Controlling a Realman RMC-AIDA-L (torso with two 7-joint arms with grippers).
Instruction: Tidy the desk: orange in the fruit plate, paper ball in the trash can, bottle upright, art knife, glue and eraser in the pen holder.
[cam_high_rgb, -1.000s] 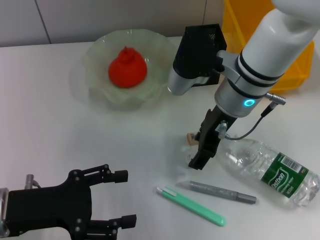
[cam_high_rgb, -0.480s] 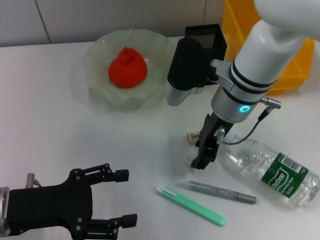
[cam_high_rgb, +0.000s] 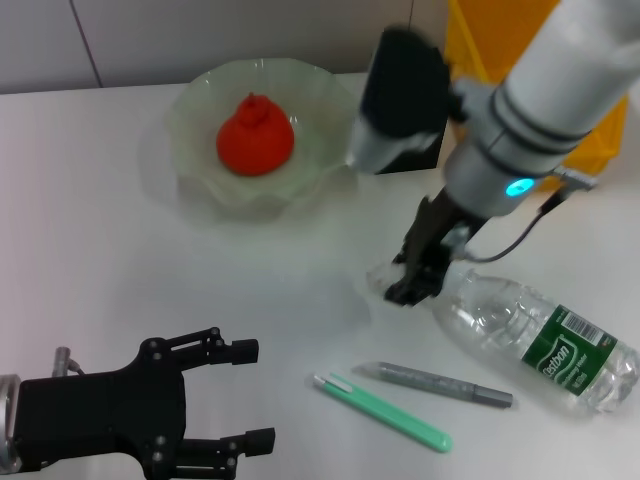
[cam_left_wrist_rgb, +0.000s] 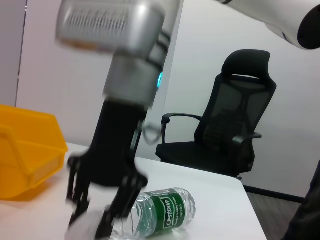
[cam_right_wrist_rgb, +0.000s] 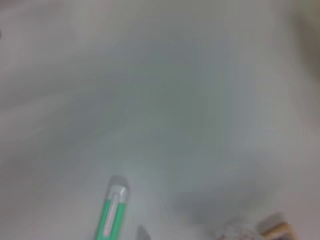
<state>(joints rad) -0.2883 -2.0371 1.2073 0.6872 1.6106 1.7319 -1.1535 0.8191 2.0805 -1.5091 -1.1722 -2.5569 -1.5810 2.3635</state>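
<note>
Fingers of the right hand (cam_high_rgb: 412, 285) are rising beside the neck end of the bottle (cam_high_rgb: 540, 343), which lies on its side on the white surface (cam_high_rgb: 120, 230). They are closing around a crumpled white wad, though blur keeps me from being sure what exactly they pinch. The small eraser (cam_right_wrist_rgb: 274, 226) shows just beside that spot in the right wrist view.

The bottle looks empty or nearly so, thin clear plastic: light, easily dented, and slick under the label. I would judge the neck the stiffest place to take it; a squeeze on the belly would buckle it, and it may roll.

Nearby lie a grey knife (cam_high_rgb: 440, 383) and a green glue stick (cam_high_rgb: 385, 412), both slim, rigid and light. Farther off, the orange (cam_high_rgb: 255, 137) sits in the plate (cam_high_rgb: 200, 180), with the black pen holder (cam_high_rgb: 425, 155) partly hidden behind the arm.

The left hand (cam_high_rgb: 215, 400) is held above the surface, spread open and empty.
</note>
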